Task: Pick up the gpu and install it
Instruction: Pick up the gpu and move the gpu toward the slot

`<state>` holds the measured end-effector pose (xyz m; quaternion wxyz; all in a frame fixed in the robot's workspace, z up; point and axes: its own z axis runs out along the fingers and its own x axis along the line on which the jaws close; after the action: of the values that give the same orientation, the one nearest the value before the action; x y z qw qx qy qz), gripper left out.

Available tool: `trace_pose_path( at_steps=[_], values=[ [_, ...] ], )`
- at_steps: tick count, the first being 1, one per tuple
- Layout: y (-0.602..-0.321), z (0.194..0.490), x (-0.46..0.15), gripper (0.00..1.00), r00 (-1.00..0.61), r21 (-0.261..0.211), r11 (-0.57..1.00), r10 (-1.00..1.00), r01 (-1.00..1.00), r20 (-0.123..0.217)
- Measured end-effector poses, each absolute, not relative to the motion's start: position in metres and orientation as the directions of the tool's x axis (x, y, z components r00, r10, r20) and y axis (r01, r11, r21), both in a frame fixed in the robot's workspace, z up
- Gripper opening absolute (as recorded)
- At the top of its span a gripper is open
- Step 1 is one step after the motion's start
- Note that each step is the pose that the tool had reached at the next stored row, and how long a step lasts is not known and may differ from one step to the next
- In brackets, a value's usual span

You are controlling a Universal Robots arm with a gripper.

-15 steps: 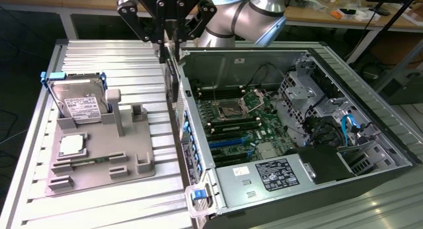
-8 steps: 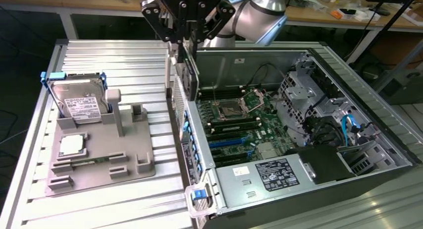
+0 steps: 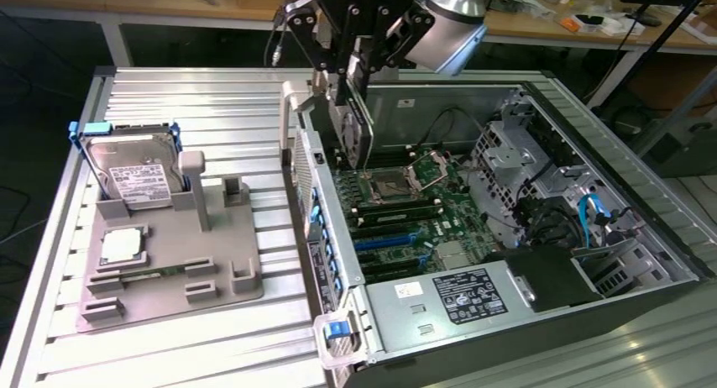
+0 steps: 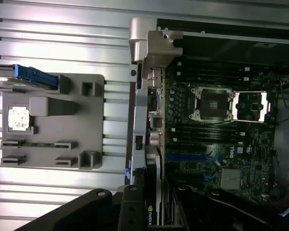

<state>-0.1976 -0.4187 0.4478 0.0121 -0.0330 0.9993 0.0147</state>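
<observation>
Your gripper point(image 3: 354, 67) clamps the slim dark gpu point(image 3: 356, 128) over the metal case point(image 3: 644, 195); the wrist view adds the card's logo point(image 4: 151, 215).

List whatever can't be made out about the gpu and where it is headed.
- gpu connector edge: in the exterior view the card is edge-on and dark, so its contacts are lost.
- gpu's full length: the wrist view cuts it off at the frame edge, between parts of the gripper.
- Blue slots: the card is too high up to tell if it is headed for one.

The black gripper point(image 3: 356, 69) is hiding the top of the slim, dark rectangular gpu point(image 3: 358, 132). The exterior view's edge is cropping the silver arm point(image 3: 454, 10).
</observation>
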Motion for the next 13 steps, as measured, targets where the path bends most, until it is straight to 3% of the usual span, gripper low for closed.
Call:
trace_pose_path(
  at_steps=[13],
  values=[
    [-0.419,0.449,-0.156,0.27,-0.998,0.029,0.997,-0.065,-0.065,-0.016]
  ],
)
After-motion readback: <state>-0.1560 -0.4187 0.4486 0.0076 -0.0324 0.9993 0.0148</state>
